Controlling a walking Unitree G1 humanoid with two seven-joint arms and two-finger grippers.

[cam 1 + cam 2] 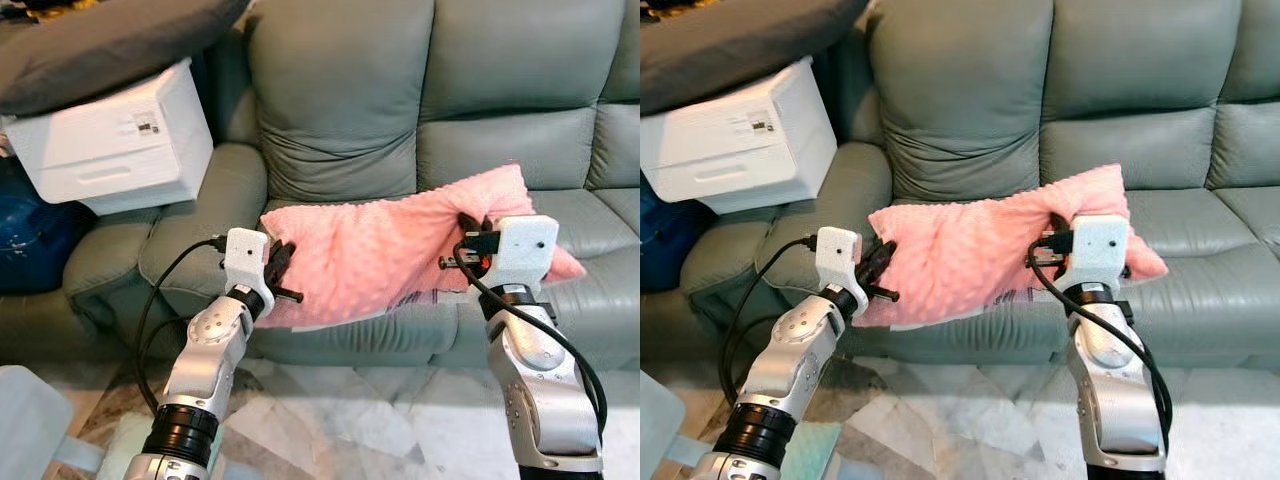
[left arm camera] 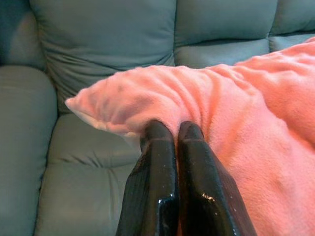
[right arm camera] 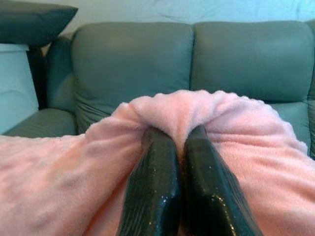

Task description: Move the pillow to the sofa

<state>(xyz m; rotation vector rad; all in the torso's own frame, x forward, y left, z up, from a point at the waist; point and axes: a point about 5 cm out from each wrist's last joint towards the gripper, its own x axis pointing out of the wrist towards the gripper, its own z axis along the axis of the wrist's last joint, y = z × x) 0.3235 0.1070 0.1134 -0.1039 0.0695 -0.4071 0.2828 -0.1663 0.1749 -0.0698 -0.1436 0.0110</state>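
Grey sofa (image 1: 350,110) behind; both arms outstretched, left tool (image 2: 170,132) and right tool (image 3: 177,135) seemingly pinching pink pillow (image 1: 380,250)

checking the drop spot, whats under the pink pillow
The grey sofa seat lies under the pillow, which both grippers, left and right, pinch. The cushion directly beneath is covered, so anything there is hidden.

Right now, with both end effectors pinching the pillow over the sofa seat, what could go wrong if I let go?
1. The pink pillow overhangs the sofa seat's front edge on the left side; released there, it may slide to the floor.
2. The left end effector and right end effector each pinch only a fold of fabric, so a pull could slip.
3. The white storage box sits close on the armrest.
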